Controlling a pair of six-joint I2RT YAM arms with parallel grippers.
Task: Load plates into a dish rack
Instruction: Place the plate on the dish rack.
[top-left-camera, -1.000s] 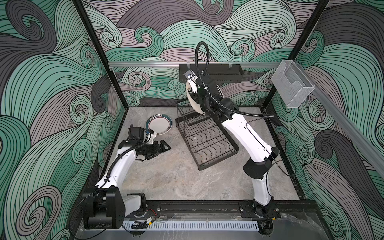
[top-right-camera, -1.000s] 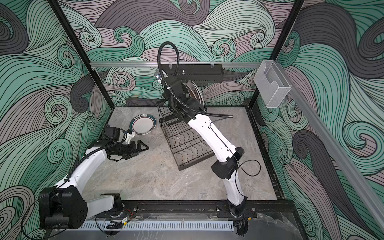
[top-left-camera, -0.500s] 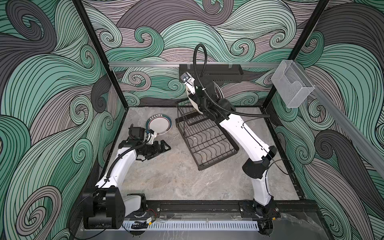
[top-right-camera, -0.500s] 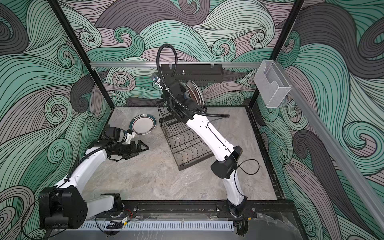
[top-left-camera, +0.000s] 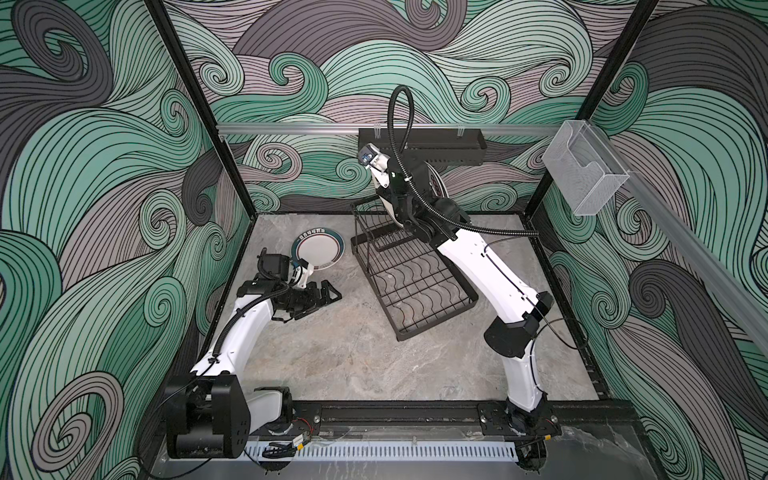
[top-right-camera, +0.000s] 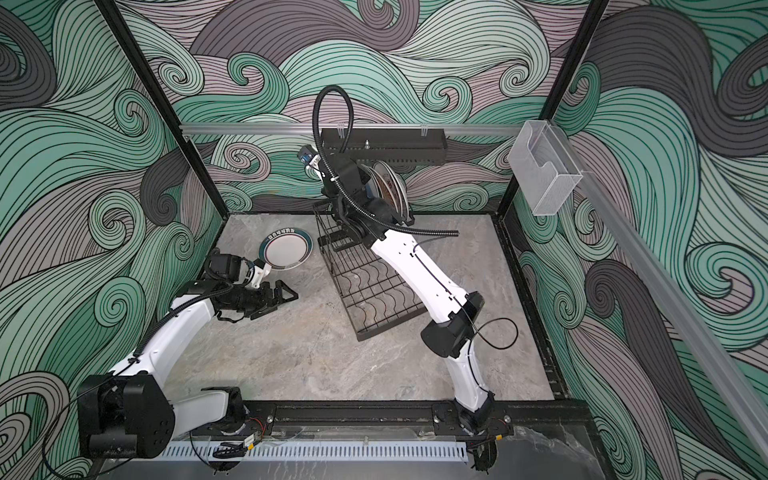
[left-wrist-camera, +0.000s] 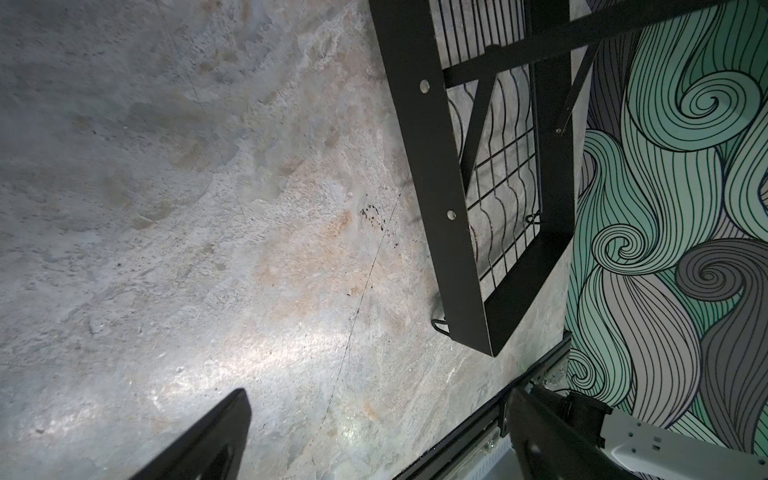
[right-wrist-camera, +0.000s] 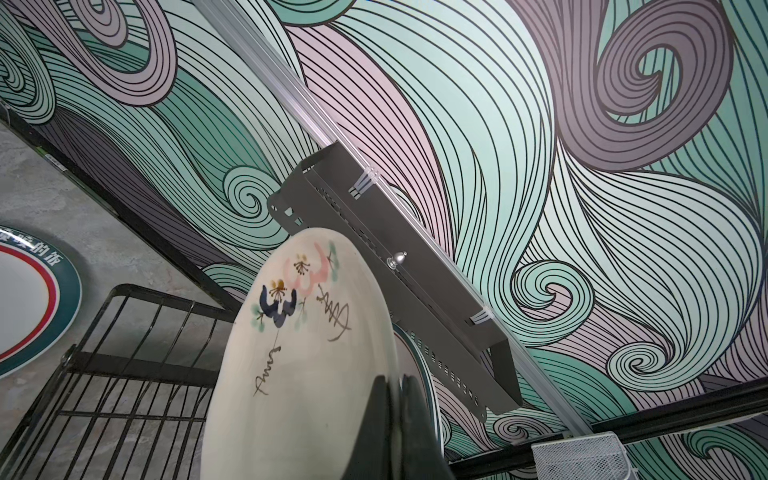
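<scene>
- Here, we see the cream plate (right-wrist-camera: 299, 353), painted with flowers and dark script, standing on edge over the raised back end of the dish rack (top-left-camera: 415, 286); whether its lower rim sits in a slot we cannot tell, since the right arm (top-left-camera: 478, 266) hides that spot in both top views.
- The right gripper (right-wrist-camera: 397, 390) is pinched tight on that plate's rim; one finger lies on each face.
- Just behind it, more plates (top-right-camera: 388, 187) stand upright in the rack's upper tier; how many we cannot count.
- The teal-rimmed plate (top-left-camera: 321, 250) lies flat on the table (top-left-camera: 353, 357), near the rack's left side but apart from it.
- The left gripper (top-left-camera: 326, 296) hangs low over the table, near the teal-rimmed plate and apart from the rack; its jaws are spread wide and hold nothing.
- The black perforated shelf (top-left-camera: 419, 145) hangs on the back wall, above the rack; the silver-grey wire-mesh box (top-left-camera: 582, 174) hangs on the right wall, well apart from everything else.
</scene>
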